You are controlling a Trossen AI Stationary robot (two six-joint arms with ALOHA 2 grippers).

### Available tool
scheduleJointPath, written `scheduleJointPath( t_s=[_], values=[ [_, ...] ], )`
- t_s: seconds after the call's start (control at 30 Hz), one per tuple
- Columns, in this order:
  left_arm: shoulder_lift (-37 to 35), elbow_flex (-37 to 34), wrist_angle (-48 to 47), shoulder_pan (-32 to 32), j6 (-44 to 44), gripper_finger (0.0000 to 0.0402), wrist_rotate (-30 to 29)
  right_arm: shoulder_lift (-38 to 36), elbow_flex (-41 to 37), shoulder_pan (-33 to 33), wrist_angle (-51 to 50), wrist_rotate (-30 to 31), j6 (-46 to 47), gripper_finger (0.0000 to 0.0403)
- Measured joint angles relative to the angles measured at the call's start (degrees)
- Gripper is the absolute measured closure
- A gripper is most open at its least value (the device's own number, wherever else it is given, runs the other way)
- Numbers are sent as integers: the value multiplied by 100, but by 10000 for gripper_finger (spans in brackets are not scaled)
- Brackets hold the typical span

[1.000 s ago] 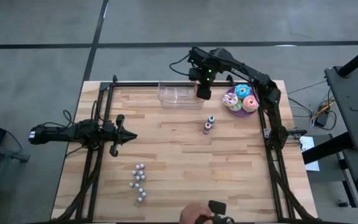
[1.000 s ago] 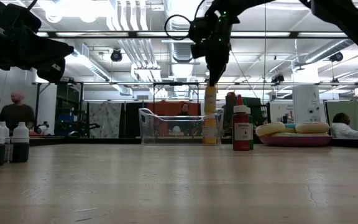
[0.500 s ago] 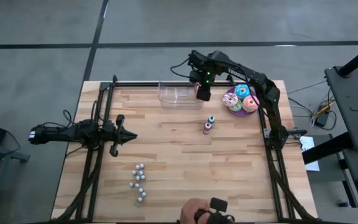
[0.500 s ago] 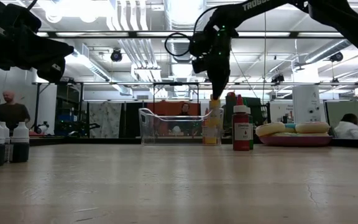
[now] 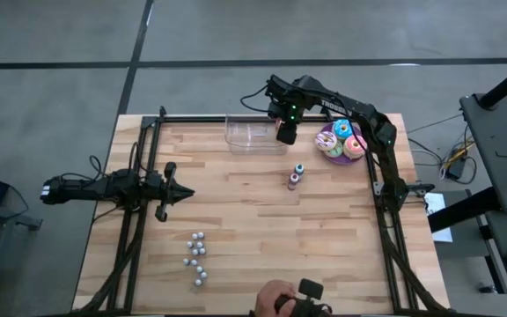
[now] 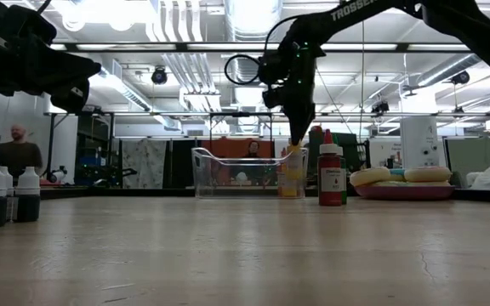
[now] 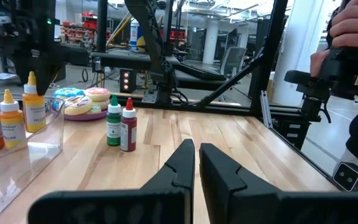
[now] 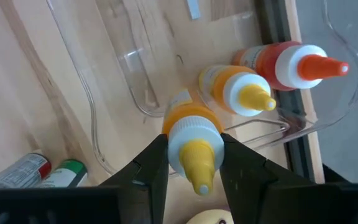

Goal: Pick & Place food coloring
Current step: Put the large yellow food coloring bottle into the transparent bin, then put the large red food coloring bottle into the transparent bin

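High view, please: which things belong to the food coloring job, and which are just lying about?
Job: yellow-capped bottle in right pincer, clear bin, two bottles inside, green-capped bottle, red-capped bottle.
Lying about: doughnuts, white-capped bottles, left pincer, shut.

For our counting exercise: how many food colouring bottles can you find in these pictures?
5. Two stand in the clear bin: orange-capped and yellow-capped. The right gripper holds another yellow one at its rim. Green and red stand mid-table.

red bottle (image 8: 14, 172) cut off, white-capped bottles tiny
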Motion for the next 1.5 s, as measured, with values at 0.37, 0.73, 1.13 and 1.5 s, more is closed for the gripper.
scheduleJointPath(
  t_s=[0.37,0.73,1.13,1.5],
  values=[
    [-1,0,0,0,0,402,0,-2,-321,-7,328,-5,151,292],
    [1,2,1,1,0,402,0,-4,-499,-7,675,6,253,292],
    [0,0,1,1,0,402,0,-4,-585,-6,683,6,253,288],
    [-1,1,-1,-1,0,402,0,-4,-588,-7,700,3,253,246]
  ],
)
